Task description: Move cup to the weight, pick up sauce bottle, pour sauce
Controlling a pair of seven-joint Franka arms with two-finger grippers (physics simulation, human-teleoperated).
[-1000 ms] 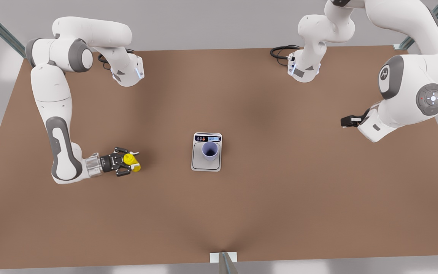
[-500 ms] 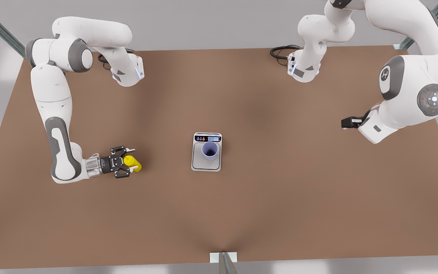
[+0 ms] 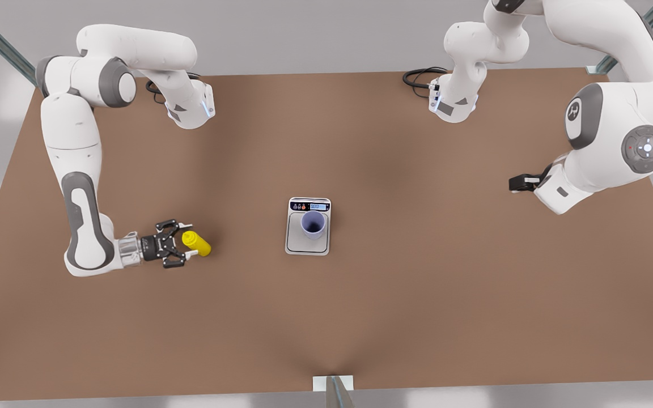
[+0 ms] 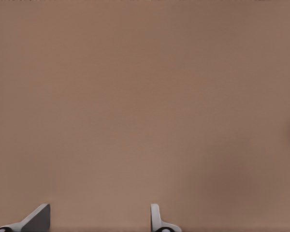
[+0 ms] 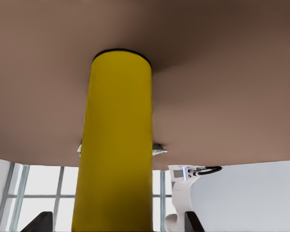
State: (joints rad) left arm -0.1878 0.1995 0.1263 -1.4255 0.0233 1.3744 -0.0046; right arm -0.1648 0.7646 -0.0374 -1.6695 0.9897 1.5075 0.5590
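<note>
Right hand (image 3: pixel 182 247), fingers apart, is sitting around the sauce bottle (image 3: pixel 196 243), bottle between its fingers; left hand (image 3: pixel 516 183), fingers apart, is waiting.

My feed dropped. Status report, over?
Right hand open around the sauce bottle, which stands on the table. Left hand open, waiting at the front view's right. Cup on the weight. Path clear.
</note>
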